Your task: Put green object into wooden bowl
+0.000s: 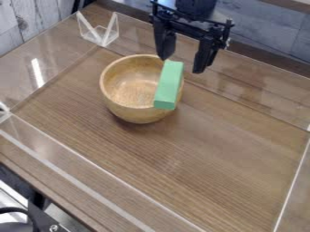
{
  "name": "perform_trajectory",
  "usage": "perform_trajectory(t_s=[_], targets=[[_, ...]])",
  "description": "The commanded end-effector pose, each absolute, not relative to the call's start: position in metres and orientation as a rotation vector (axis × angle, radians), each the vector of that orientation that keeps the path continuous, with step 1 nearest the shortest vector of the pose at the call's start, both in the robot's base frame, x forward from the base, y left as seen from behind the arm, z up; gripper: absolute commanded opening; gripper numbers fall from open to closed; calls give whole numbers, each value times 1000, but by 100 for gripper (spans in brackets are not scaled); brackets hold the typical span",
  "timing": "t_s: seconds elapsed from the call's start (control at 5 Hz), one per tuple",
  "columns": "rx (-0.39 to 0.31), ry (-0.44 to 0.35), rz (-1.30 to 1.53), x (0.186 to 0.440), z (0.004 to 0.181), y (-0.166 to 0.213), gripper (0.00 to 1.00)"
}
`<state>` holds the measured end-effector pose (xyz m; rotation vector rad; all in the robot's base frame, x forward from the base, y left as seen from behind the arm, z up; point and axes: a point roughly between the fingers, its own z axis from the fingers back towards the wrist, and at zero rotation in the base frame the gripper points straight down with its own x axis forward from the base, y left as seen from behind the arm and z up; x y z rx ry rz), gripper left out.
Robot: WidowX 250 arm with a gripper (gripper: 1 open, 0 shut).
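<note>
Green block [169,85] at the right-hand side of the wooden bowl [127,92], seen from the camera; long side running roughly up and down the view, slightly slanted, upper end farther right than lower end; overlapping the bowl's right rim in this view; cannot tell from this angle whether resting on the rim, leaning into the bowl or just above; bright green on the broad face, plain, matte; bowl round, light tan, thick-rimmed, upright on the wooden table [182,163], with bare inside showing left of the block; black gripper [186,62] at the top, reaching down from the upper edge of the view; jaws apart, with a wide gap between the tips; one fingertip near the block's upper end, just up and left of it; the other farther right, past the block; no clamp on the block to be seen; cannot tell whether touching it at the near tip; white wire-like thing [100,30] near the top left, up and left of the bowl, well apart from the block; small white thing at the left edge [4,112], cut off by the frame, too little showing to name; black cable-like loop [17,213] in the bottom left corner, beyond the table's edge.
</note>
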<state>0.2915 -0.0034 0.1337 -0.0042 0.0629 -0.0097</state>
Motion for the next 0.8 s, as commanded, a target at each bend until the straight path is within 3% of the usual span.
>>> perform_trajectory(t_s=[0.0,0.6], targets=[[-6,58,25,298,122,-10,100],[-3,2,37,303,150,2,100]])
